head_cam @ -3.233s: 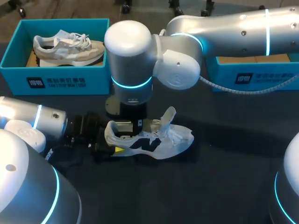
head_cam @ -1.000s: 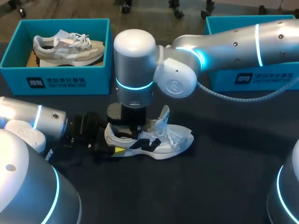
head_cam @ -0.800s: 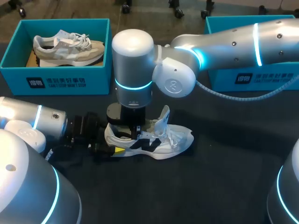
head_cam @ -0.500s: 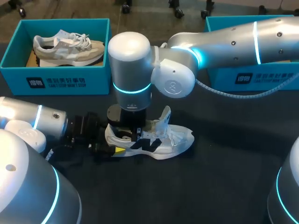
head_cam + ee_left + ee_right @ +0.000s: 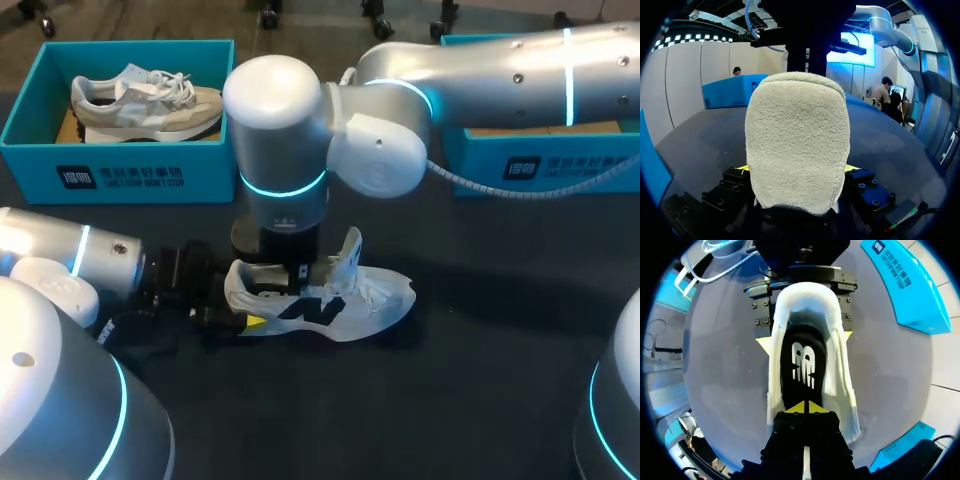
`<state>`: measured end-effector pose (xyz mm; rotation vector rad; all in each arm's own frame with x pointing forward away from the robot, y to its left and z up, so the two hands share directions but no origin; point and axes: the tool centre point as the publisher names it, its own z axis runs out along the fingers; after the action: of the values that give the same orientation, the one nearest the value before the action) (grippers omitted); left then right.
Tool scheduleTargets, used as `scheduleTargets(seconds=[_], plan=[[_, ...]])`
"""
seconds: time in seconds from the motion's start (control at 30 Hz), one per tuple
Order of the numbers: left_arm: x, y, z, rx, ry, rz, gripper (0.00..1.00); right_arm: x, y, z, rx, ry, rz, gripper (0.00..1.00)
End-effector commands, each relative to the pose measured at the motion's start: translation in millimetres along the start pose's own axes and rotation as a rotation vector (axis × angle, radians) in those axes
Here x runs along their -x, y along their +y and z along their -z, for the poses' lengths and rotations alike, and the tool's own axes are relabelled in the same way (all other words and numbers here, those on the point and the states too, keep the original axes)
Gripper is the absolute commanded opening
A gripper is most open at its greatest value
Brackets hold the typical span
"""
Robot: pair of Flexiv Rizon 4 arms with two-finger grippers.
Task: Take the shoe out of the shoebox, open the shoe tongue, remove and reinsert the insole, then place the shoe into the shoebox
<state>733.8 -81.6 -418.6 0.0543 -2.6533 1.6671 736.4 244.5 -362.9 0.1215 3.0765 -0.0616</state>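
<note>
white mesh trainer point(image 5: 330, 300) lies on the dark desk point(image 5: 480, 400), toe toward 3 o'clock; left gripper point(image 5: 248, 320) clamped on its heel from 9 o'clock; right gripper point(image 5: 805, 407), tips together, directly above the black insole point(image 5: 802, 365)

L end effector point(image 5: 797, 169) tips mostly behind shoe point(image 5: 797, 135) heel; R shoebox point(image 5: 540, 165) partly behind R arm point(image 5: 480, 70)

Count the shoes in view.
2. A beige-and-white sneaker lies in the far-left teal shoebox; a white mesh sneaker sits on the dark table, heel in the left gripper. The right shoebox's inside is mostly hidden.
</note>
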Motion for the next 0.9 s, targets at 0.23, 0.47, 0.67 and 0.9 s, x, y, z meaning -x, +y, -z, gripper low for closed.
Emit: scheduleTargets(seconds=[0.23,0.47,0.67,0.9], plan=[[0.1,2.1,-1.4,0.0,-0.003,0.0,0.0,1.8,-1.6,1.6,0.015,-0.019,0.006,0.0],[0.1,2.1,-1.4,0.0,-0.003,0.0,0.0,5.1,3.1,-7.6,0.029,-0.027,0.009,0.32],[0.1,2.1,-1.4,0.0,-0.003,0.0,0.0,8.1,3.4,-11.4,0.031,-0.043,-0.001,0.33],[0.1,2.1,-1.4,0.0,-0.003,0.0,0.0,12.9,8.8,-17.4,0.04,-0.061,0.002,0.44]])
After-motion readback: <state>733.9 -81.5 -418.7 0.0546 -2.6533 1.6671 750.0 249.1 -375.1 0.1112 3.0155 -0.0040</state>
